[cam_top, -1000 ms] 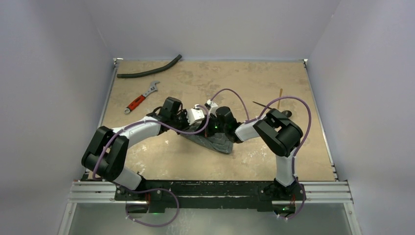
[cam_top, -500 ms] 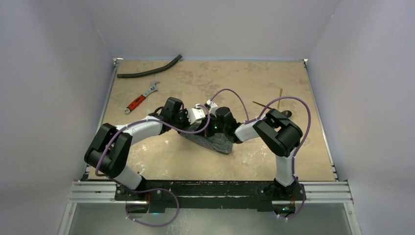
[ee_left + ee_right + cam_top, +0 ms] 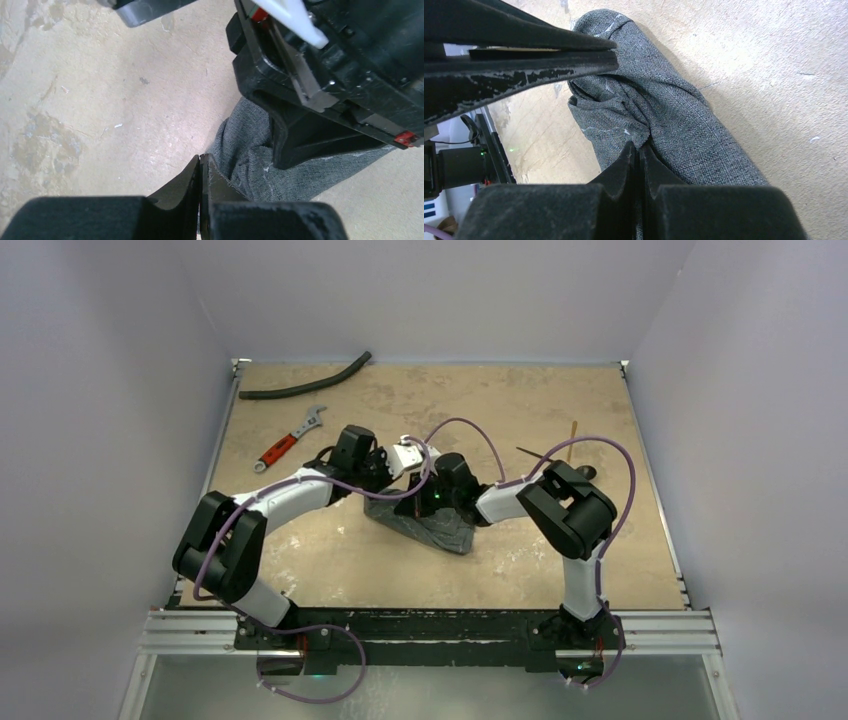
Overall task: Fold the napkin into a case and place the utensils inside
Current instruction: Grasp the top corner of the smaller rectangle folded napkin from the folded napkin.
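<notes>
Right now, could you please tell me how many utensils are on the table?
2. The black utensil lies far right, partly behind the right arm; the tan utensil lies beside it, farther back. More could be hidden under the arms.

**A:** Where does the top view sit?

**B:** High above and behind the arm bases, looking down and forward over the whole table from far off.

**A:** And the wrist cameras?

**B:** Each rides its own arm and looks along its fingers, very close to the tabletop. One looks past the left gripper, the other past the right gripper.

**A:** What do the views share?

**B:** All three catch the napkin mid-table. Each wrist view also shows the other arm's gripper, at upper right in the left view and upper left in the right view.
</notes>
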